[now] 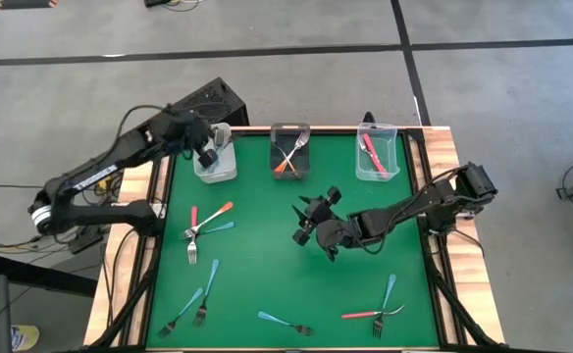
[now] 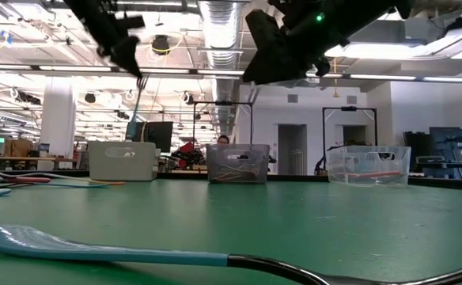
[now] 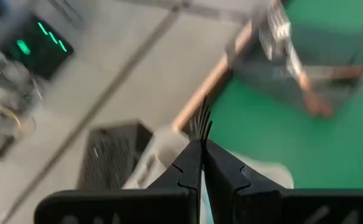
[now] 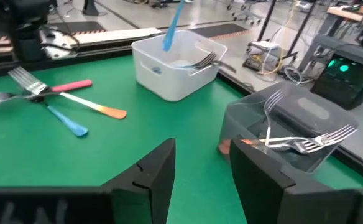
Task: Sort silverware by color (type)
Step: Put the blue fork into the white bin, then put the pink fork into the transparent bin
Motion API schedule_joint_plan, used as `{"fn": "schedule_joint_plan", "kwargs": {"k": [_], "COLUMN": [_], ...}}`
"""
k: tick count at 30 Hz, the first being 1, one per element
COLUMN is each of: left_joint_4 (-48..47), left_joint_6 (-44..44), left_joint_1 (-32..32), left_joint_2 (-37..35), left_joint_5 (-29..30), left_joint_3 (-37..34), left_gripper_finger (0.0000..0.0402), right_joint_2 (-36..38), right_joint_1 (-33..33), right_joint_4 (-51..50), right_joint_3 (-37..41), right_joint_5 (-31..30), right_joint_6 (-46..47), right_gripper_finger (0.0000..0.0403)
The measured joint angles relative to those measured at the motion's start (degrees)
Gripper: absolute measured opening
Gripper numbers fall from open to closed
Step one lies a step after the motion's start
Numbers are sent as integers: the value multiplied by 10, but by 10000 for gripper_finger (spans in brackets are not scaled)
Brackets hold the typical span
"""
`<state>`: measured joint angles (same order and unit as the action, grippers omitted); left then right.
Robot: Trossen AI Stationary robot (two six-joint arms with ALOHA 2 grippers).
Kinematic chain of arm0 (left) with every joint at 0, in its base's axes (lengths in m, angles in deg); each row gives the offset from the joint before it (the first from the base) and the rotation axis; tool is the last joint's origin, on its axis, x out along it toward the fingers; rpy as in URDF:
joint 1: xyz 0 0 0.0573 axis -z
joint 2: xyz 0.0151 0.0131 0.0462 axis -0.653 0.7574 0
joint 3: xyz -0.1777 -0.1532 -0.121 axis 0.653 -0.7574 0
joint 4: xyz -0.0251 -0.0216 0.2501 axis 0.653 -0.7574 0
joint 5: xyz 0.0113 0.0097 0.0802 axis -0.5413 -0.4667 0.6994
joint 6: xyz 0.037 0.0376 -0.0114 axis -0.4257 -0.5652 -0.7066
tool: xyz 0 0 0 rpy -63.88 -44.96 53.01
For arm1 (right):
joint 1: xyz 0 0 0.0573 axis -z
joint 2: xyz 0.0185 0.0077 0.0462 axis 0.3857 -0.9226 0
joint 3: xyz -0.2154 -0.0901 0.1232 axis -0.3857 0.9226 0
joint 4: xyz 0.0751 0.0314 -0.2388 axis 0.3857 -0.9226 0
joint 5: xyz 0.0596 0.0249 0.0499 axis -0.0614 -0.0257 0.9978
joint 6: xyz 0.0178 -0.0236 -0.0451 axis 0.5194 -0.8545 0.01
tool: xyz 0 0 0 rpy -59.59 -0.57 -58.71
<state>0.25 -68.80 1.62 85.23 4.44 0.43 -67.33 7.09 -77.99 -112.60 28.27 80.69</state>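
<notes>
Fork in hand: light-blue fork (image 2: 136,99), pinched by left pincer (image 1: 208,149), tines up, handle hanging down toward white bin (image 1: 216,165).
Long axis: near upright, directly over that bin; drop judged next.
Right pincer (image 1: 311,218): spread, empty, above counter (image 1: 267,265) centre.
Loose forks: cluster (image 1: 206,224) at left, nearer left arm; pair (image 1: 380,309) at front right, nearer right arm.

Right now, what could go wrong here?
The left gripper is shut on a blue fork held tines-up above the white bin; if released from that height it may bounce or land outside. The right gripper, open and empty, hangs over the table centre, well in front of the middle bin; a careless swing could nudge it.
</notes>
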Motion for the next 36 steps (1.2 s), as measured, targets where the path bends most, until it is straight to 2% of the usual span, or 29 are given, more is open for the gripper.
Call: {"fn": "schedule_joint_plan", "kwargs": {"k": [4, 11, 15, 19, 22, 27, 31, 36], "left_joint_4": [-15, 13, 17, 19, 30, 36, 53, 113], "left_joint_6": [2, 3, -2, 0, 2, 36, 69, 90], "left_joint_1": [-32, -69, -86, -93, -94, -81, -35, 70], "left_joint_2": [64, 152, 185, 204, 204, 169, 122, 69], "left_joint_5": [2, -10, -24, -22, -18, -22, -44, -79], "left_joint_3": [0, 0, 0, 0, 0, 0, 0, -21], "left_gripper_finger": [0, 4, 36, 93, 140, 191, 197, 186], "right_joint_2": [0, 14, 16, 16, 16, 16, 16, 16], "right_joint_1": [-2, -25, -45, -72, -87, -125, -173, -237], "right_joint_4": [-40, -201, -289, -380, -433, -488, -498, -487], "right_joint_3": [0, 0, 0, 1, 1, 1, 1, 1], "right_joint_5": [23, 182, 239, 263, 304, 428, 493, 541], "right_joint_6": [27, 141, 204, 250, 293, 338, 357, 423], "right_gripper_finger": [180, 184, 184, 181, 178, 176, 176, 176]}}
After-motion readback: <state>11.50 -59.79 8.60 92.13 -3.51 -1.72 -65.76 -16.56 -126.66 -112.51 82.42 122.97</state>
